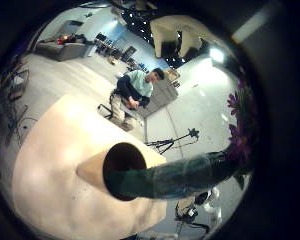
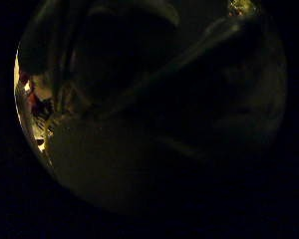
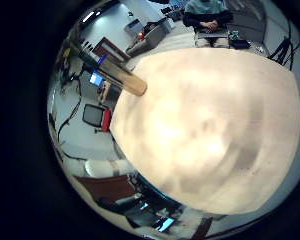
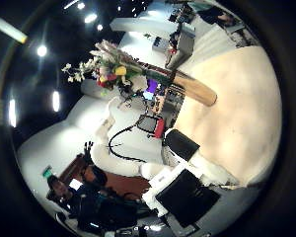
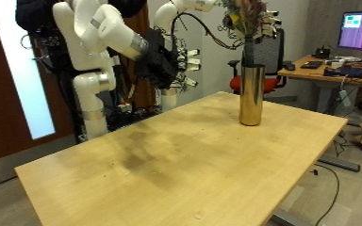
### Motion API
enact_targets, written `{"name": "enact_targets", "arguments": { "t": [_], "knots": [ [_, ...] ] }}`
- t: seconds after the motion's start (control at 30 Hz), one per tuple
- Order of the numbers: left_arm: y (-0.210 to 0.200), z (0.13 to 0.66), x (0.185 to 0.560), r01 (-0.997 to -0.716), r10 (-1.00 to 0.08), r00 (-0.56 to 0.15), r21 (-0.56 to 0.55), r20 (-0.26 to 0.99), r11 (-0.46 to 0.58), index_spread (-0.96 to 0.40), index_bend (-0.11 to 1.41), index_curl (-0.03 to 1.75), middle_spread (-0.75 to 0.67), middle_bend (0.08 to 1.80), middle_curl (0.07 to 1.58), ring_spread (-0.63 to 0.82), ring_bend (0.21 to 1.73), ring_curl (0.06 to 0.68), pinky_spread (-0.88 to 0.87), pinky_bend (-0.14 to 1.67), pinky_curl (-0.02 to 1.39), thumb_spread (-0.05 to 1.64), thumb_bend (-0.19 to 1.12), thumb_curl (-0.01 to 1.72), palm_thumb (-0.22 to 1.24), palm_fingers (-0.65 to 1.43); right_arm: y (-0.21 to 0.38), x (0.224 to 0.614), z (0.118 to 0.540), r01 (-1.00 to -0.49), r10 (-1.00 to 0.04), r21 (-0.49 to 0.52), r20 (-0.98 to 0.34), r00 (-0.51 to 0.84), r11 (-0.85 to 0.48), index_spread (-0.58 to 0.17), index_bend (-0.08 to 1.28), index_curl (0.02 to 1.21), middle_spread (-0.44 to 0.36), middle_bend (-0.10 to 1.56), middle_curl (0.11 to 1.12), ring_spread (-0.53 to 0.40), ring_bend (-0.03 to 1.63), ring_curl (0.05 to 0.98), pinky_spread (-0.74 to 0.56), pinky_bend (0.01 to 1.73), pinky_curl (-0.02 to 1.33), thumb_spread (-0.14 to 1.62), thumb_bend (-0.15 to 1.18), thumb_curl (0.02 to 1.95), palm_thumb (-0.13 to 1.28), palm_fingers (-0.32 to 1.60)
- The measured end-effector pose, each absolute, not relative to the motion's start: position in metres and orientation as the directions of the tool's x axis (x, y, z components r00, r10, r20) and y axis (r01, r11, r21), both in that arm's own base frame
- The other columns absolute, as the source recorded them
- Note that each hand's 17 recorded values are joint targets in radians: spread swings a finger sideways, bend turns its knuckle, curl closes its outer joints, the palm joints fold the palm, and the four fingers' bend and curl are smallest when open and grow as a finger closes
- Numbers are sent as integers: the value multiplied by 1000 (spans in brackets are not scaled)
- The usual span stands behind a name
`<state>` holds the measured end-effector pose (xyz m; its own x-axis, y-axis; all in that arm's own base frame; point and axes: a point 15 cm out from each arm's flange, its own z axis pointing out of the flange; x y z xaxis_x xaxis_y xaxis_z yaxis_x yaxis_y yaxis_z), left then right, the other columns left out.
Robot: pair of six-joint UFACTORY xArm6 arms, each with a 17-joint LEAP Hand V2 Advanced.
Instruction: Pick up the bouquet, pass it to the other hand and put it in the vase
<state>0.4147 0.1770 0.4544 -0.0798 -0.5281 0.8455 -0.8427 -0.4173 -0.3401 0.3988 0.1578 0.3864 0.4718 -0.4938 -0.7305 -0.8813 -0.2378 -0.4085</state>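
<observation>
A tall gold vase (image 5: 250, 94) stands near the table's far edge. The bouquet (image 5: 249, 21), purple and yellow flowers with green wrapped stems, is upright with its stem end in the vase mouth. My left hand (image 5: 222, 33) is at the bouquet above the vase, curled round it. In the left little finger side palm view the stem (image 1: 175, 176) enters the vase opening (image 1: 121, 168). My right hand (image 5: 157, 58) hangs over the table's back edge, away from the vase, fingers relaxed and holding nothing. Its thumb side palm view shows vase (image 4: 197, 92) and flowers (image 4: 113, 65).
The light wooden table (image 5: 169, 160) spreads out in front of the vase. Behind the vase is a red chair (image 5: 272, 83), and a desk (image 5: 338, 71) with a monitor stands beyond the table's far end.
</observation>
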Motion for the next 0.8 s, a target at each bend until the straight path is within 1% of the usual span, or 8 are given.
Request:
{"name": "enact_targets", "arguments": {
  "t": [0.13,0.2,0.3,0.37,0.47,0.57,0.73,0.8],
  "knots": [
    [196,412,395,-906,-604,49,-220,795,-363,225,116,300,570,156,274,612,495,199,626,292,339,794,-38,343,258,-159,157,398,387,-879,-494,-411,-728,476,-242,-325,193,354,127,170,246,197,294,238,429,337,290,989,-27,352,611,212],
    [204,400,388,-919,-627,93,-176,773,-354,226,119,281,570,154,260,623,481,196,633,286,335,792,-39,340,257,-157,157,397,387,-876,-496,-412,-723,481,-248,-326,193,354,127,170,246,197,293,239,429,335,292,990,-27,352,611,212],
    [215,389,384,-918,-632,143,-136,762,-372,239,129,235,601,155,217,656,443,187,650,263,320,788,-36,337,263,-145,156,396,389,-873,-495,-418,-720,487,-250,-326,193,355,127,170,246,197,293,241,427,330,293,990,-27,352,611,211],
    [227,380,378,-920,-658,181,-110,731,-375,242,135,230,605,154,206,664,435,186,652,256,317,787,-35,335,269,-138,157,396,390,-871,-492,-424,-720,489,-247,-329,192,355,127,170,245,197,292,241,425,328,293,987,-29,352,606,212],
    [246,373,368,-924,-718,251,-60,650,-378,256,145,223,609,154,181,682,414,184,654,241,311,784,-37,334,277,-122,156,394,391,-870,-489,-423,-719,493,-254,-330,192,355,127,170,245,197,291,242,424,326,294,989,-28,351,596,212],
    [257,358,357,-924,-757,324,18,567,-381,257,149,224,613,155,174,686,404,184,659,234,309,782,-34,333,284,-115,158,393,393,-867,-487,-427,-718,497,-256,-330,194,357,126,168,244,197,290,243,424,325,295,990,-27,353,595,213],
    [272,346,337,-912,-797,393,86,458,-400,266,161,239,619,153,152,699,380,186,663,222,307,790,-33,335,322,-97,159,389,396,-862,-477,-432,-718,506,-265,-330,193,359,126,168,243,197,289,244,424,324,296,990,-27,354,595,213],
    [271,336,328,-909,-797,408,113,446,-402,269,161,246,620,153,144,701,374,187,663,219,308,796,-33,334,339,-94,159,386,397,-859,-478,-434,-714,512,-272,-330,193,359,126,168,243,197,288,244,421,324,296,990,-27,355,594,213]
  ]
}}
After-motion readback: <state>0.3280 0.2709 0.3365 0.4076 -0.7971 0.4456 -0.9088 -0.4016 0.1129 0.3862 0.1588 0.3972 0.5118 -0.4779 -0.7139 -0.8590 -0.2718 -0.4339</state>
